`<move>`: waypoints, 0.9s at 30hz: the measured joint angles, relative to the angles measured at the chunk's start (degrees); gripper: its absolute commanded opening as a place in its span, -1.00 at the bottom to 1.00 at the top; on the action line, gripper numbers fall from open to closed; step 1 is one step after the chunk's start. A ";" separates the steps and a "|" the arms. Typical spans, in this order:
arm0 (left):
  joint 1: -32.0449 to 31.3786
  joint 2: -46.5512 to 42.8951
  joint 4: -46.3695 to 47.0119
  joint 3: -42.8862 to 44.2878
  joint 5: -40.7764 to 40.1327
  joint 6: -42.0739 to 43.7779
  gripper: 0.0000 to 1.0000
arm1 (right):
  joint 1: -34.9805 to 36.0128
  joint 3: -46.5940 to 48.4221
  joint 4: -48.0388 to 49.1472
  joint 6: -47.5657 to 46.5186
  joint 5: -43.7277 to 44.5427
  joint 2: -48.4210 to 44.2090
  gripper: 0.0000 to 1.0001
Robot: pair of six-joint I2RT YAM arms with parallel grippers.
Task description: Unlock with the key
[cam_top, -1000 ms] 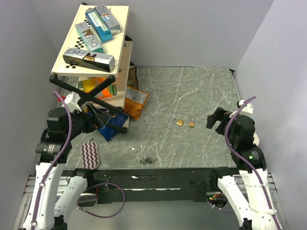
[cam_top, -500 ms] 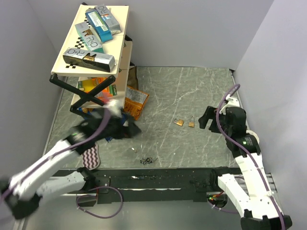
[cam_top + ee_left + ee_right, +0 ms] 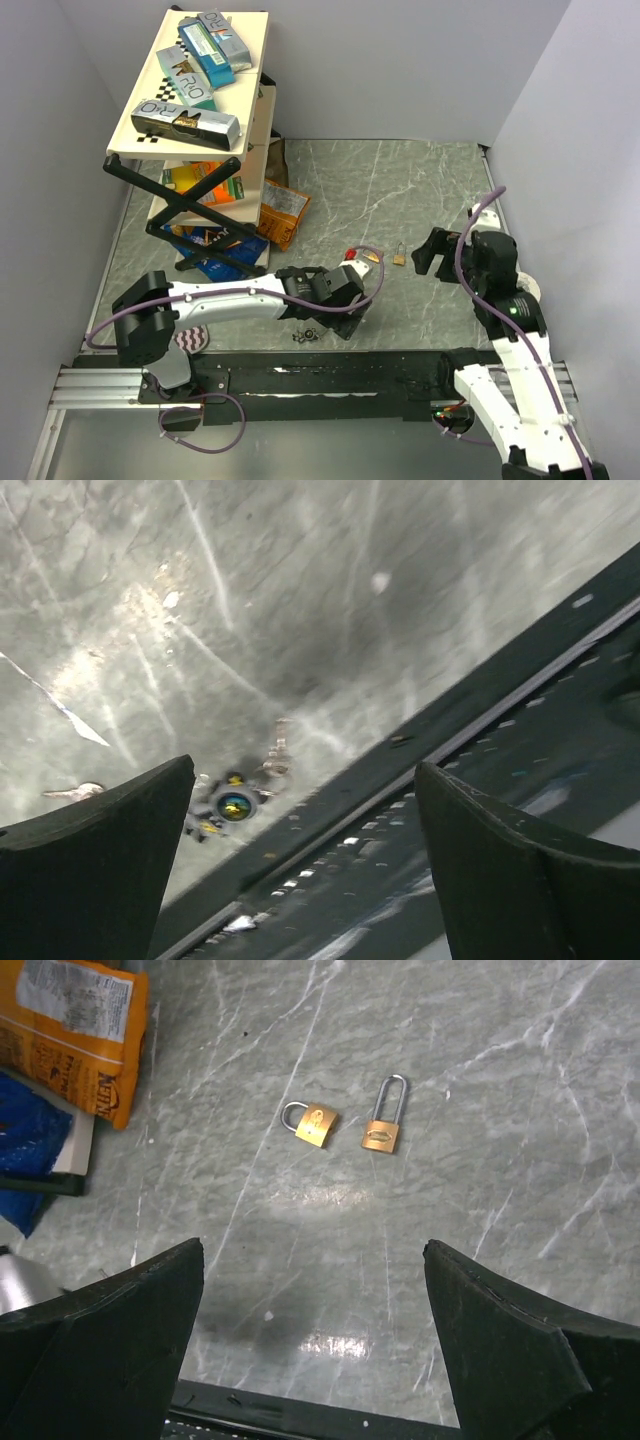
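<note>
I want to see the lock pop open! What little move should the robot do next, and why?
Probably nudge the left gripper sideways and down until the key sits in the middle of its gap. Its jaws stand wide open and empty. In the left wrist view the key lies off to one side, close by one jaw, and is not yet picked up.

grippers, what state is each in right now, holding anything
Left gripper: open, empty, the key on the table below it.
Right gripper: open, empty.
</note>
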 measured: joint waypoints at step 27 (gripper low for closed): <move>1.42 1.51 3.21 -11.19 0.22 13.68 0.60 | 0.00 -0.57 -6.01 4.28 4.28 -5.77 0.87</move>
